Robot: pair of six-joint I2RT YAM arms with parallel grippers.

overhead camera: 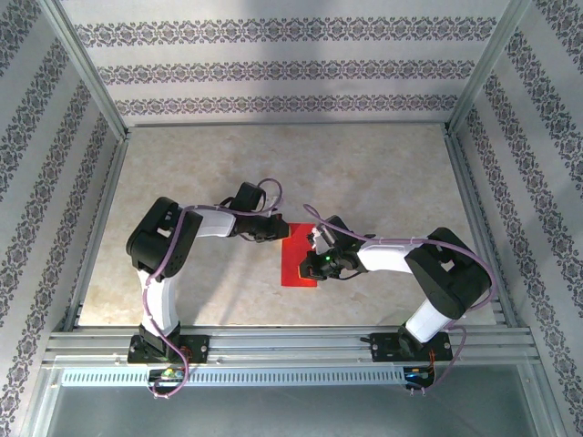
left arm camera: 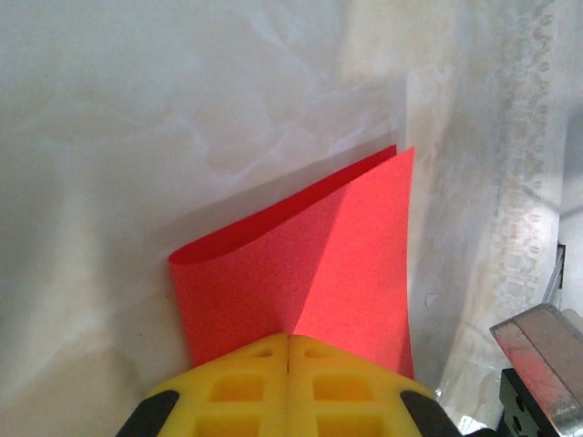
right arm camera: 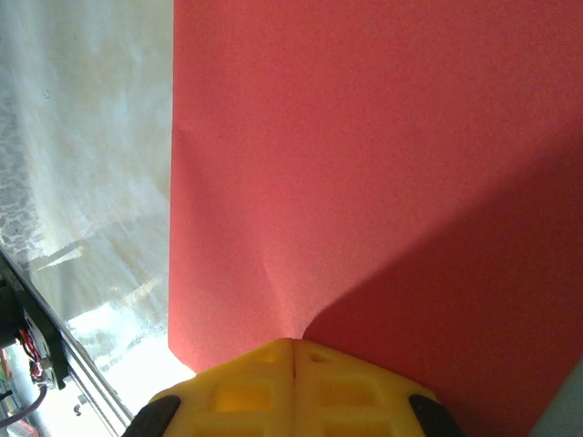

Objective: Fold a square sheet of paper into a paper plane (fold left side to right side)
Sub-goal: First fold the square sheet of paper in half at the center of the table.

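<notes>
**Red paper doubled over, its fold not yet pressed flat**

Red and thin, the square sheet of paper [overhead camera: 299, 261] lies on the pale marbled table [overhead camera: 364, 173], near the middle and between the two arms. From above it shows as a tall, narrow rectangle rather than a square. The left gripper [left arm camera: 289, 339] has its yellow jaws closed tight, and the paper puckers into the seam between them, which reads as a pinch on the sheet. The left wrist camera shows two layers there. The upper one arches over the lower in a soft, rounded bend at one side, and the far corners sit just short of matching. The right gripper [right arm camera: 293, 344] is likewise closed, with the red surface gathering toward its tips in the same way, so it too appears to hold the sheet.

The step in hand looks like the first fold, left side carried over to right, with the paper laid across but not creased. The next move probably calls for bringing the free edges flush. One gripper would then pin them while the other runs along the rounded bend to flatten it. Letting go early could let the top layer spring open or slide askew.
</notes>
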